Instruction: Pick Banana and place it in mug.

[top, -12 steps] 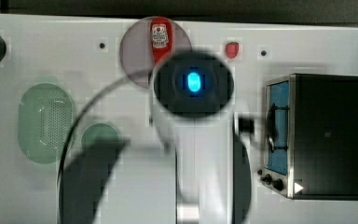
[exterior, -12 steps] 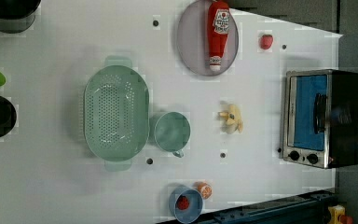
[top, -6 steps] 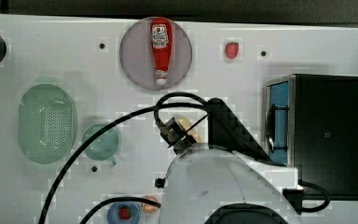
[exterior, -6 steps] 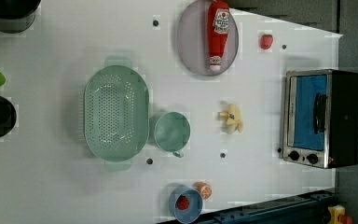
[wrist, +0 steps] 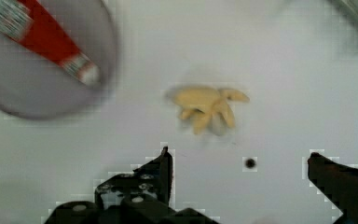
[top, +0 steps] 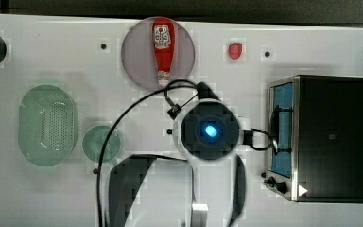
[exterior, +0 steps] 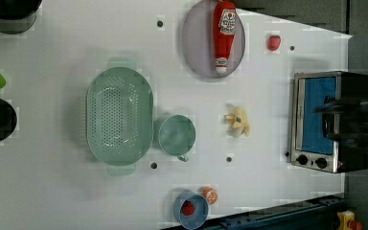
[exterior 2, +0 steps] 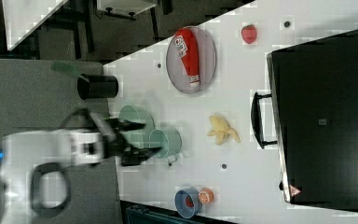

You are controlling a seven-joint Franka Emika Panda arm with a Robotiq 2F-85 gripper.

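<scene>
The peeled banana lay on the white table, apart from the gripper, whose fingers stood wide open and empty above it. In the left view the banana sat between the mug and the toaster oven.

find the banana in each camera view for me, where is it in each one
top view: I can't pick it out; the arm covers the table between the mug and the toaster oven.
left view: the banana lies between the mug and the toaster oven, below the plate with the ketchup bottle.
right view: banana between mug and oven.
wrist view: banana on bare table, beyond the open gripper.
Shared landmark: the ketchup bottle.
</scene>
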